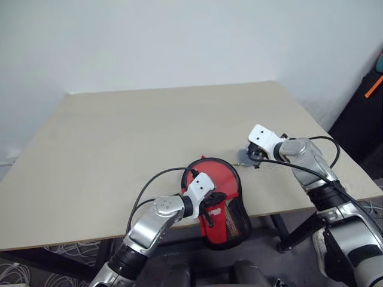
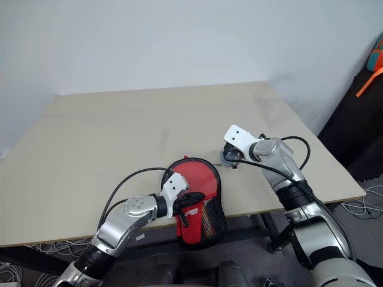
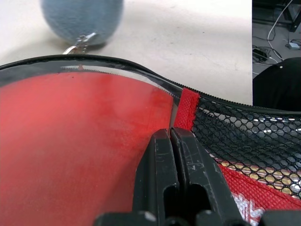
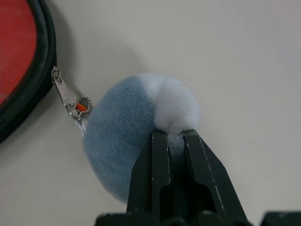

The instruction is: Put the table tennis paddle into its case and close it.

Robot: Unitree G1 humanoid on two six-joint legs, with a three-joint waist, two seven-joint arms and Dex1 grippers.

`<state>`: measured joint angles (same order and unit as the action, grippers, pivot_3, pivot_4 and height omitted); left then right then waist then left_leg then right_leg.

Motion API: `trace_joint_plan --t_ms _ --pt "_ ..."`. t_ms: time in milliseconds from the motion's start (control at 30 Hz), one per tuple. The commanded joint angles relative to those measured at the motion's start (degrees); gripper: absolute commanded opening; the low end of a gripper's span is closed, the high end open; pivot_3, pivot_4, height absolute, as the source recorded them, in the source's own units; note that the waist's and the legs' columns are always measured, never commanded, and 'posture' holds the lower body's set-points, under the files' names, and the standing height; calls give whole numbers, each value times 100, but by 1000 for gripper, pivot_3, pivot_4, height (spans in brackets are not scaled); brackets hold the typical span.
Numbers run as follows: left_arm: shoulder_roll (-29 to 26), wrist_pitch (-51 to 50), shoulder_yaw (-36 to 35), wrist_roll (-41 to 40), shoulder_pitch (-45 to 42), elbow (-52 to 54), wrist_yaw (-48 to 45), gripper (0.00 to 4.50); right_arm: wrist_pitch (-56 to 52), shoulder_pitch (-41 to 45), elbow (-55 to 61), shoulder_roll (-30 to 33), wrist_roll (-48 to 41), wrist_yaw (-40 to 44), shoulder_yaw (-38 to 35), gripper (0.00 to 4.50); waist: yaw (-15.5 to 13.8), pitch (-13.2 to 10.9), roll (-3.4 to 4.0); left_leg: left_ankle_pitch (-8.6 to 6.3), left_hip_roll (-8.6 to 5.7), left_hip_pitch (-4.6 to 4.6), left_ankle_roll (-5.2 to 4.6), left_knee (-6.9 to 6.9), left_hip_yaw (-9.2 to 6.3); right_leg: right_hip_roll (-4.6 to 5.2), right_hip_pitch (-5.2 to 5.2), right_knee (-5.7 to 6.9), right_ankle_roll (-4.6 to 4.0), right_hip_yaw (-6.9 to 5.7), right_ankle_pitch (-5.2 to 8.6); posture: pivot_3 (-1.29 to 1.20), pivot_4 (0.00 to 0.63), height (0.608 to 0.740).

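Red table tennis paddle (image 3: pixel 80 155) inside the case (image 1: pixel 230 222), behind its clear side.

Off-task items I can see: a table and background clutter.

I see a pale beige table (image 1: pixel 149 137) against a plain white wall (image 1: pixel 179 36). A small fuzzy grey-blue lump (image 4: pixel 127 141) with a white patch is held in my right gripper just above the table, with a small metal clasp (image 4: pixel 77 107) at its side. A dark object with an orange strap (image 1: pixel 372 86) stands at far right.
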<state>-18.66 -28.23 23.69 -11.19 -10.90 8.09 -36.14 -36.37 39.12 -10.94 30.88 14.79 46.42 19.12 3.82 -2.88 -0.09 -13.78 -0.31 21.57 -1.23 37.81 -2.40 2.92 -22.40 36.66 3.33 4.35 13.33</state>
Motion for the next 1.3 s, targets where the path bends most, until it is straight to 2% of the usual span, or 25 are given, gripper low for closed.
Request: trace_joint_plan --t_ms 33,433,700,933,1300 --pt "-150 -250 18 264 121 -541 64 0 -107 -111 466 484 -37 236 -207 12 -17 0 -1 0 0 0 0 0 2 0 0 0 0 1 0 0 0 740" --pt "-168 -265 -29 246 103 -579 29 0 134 -780 1567 1571 -368 1132 -171 12 -126 -5 -9 -2 -1 1 2 2 -1 10 -7 -13 2 -12 2 0 0 740" --pt "-161 -248 -24 246 87 -604 0 0 345 -873 1799 1855 -486 1334 -196 12 -125 -7 -14 -5 -1 3 6 0 -5 14 -4 -23 3 -20 3 0 0 740" --pt "-160 -232 -43 258 48 -658 -31 0 776 -1187 2382 2248 -826 1848 -233 12 -130 -7 -14 -4 2 7 3 -11 -12 15 4 -54 5 -31 1 0 0 740" --pt "-159 -230 -70 262 1 -713 -61 0 952 -1382 2565 2549 -996 1973 -290 12 -198 -6 -16 -9 1 10 -3 -27 -12 20 8 -84 8 -36 0 0 0 740"
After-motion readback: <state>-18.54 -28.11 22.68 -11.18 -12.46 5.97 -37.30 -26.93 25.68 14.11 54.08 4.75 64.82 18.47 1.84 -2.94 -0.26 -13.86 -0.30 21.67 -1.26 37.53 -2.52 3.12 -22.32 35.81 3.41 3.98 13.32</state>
